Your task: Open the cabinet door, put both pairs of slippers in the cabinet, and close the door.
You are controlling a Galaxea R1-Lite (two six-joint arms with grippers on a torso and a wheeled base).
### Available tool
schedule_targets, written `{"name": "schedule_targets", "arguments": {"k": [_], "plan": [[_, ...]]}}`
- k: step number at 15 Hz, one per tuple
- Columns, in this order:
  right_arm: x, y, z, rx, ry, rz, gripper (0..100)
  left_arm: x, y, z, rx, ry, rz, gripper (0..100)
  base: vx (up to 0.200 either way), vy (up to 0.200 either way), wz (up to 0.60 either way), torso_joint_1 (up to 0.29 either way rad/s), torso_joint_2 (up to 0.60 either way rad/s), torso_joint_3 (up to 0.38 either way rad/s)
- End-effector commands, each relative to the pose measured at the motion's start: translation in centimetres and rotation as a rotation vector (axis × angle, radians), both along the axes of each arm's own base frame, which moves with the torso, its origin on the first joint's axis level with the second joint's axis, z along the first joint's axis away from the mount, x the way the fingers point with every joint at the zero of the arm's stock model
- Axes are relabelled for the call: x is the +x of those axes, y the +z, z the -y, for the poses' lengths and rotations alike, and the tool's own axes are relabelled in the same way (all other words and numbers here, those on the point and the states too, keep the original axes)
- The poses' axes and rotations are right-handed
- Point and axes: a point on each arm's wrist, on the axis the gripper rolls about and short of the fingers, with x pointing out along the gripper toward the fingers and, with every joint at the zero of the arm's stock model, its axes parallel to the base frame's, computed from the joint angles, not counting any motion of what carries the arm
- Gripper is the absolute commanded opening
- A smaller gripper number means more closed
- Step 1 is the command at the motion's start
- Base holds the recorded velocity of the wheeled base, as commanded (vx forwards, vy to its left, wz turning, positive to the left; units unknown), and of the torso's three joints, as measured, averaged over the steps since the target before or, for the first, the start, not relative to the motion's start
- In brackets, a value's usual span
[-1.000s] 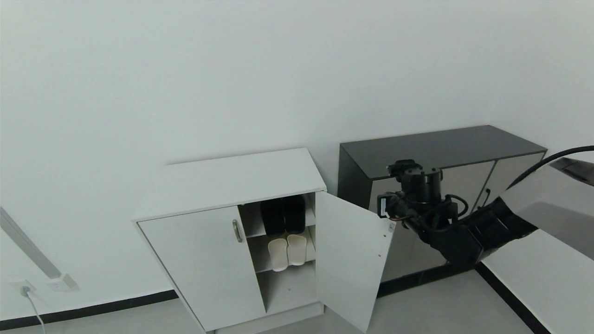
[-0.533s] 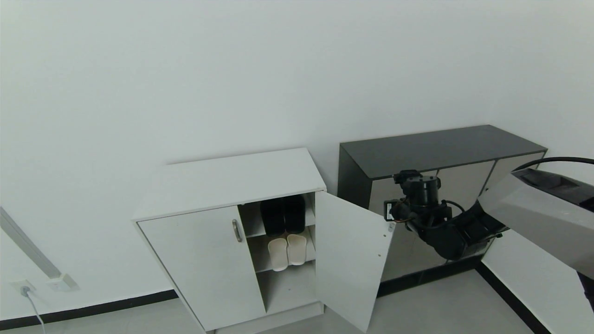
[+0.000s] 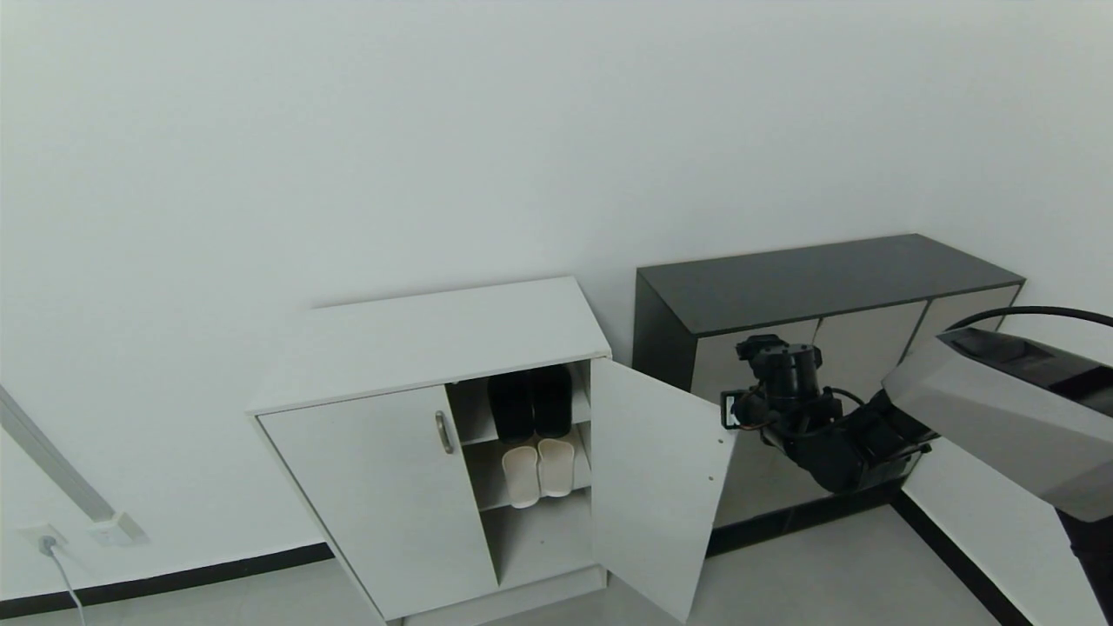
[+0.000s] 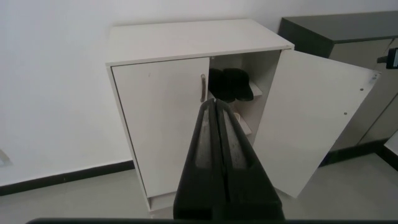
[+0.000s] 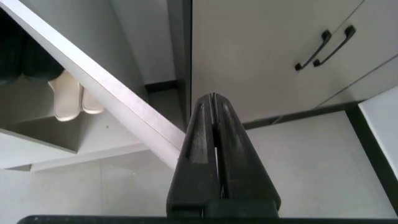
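White cabinet [image 3: 435, 339] has its right door [image 3: 656, 487] wide open: stiff, light panel, I'd push the outer face near the free edge, dark sideboard [image 3: 826, 278] crowding behind. Right gripper [image 5: 214, 102] sits just beside that edge, pressed together, left gripper [image 4: 216, 107] too; black slippers [image 3: 530, 402] and white slippers [image 3: 539, 469] look shelved, I think.
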Motion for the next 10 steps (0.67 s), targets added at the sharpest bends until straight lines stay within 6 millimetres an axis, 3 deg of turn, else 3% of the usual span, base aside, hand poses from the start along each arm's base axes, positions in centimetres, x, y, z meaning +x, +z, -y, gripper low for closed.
{"name": "schedule_targets", "arguments": {"k": [1, 10], "plan": [[0.01, -0.63, -0.14, -0.004, 0.005, -0.014, 0, 0.01, 0.01, 0.00, 0.000, 0.001, -0.001, 0, 0.000, 0.000, 0.00, 0.000, 0.00, 0.000], [-0.10, -1.06, -0.17, -0.013, 0.006, -0.038, 0, 0.02, -0.03, 0.00, 0.000, 0.001, -0.002, 0, 0.000, 0.000, 0.00, 0.000, 0.00, 0.000]]}}
